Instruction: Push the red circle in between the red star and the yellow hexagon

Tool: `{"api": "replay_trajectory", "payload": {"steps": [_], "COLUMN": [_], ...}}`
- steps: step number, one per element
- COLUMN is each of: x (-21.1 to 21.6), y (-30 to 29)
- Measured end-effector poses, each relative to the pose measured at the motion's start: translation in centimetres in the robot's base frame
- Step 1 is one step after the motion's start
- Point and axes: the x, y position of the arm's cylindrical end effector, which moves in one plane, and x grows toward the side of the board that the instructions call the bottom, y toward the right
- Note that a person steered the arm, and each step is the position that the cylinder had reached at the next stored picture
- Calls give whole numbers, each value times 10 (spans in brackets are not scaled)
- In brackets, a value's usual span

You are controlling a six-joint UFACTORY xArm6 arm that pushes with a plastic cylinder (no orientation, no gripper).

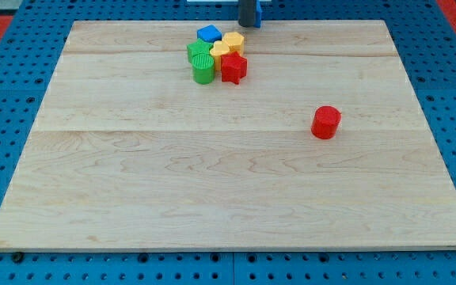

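The near half of the wooden desk [212, 206] carries nothing but its pale grain, with blue pegboard [6, 119] showing around its edges. Further in, toward the view's right, the red circle [325, 122] stands alone, well apart from every other block. Beyond it, near the view's top and left of centre, 6 blocks sit packed together. At the front of that cluster a green cylinder [203, 71] is just beside the red star [233, 68] on its right. Behind them are a green block [199, 52] and a yellow block [220, 51], then the yellow hexagon [233, 40], and farthest back a blue block [209, 33]. At the top edge the tool, a dark rod, reaches down to my tip [249, 25], just beyond the yellow hexagon and gripping nothing.
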Motion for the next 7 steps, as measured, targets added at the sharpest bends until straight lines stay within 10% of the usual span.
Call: {"api": "replay_trajectory", "payload": {"steps": [2,4,7], "x": [29,96,312], "y": [9,144,142]}}
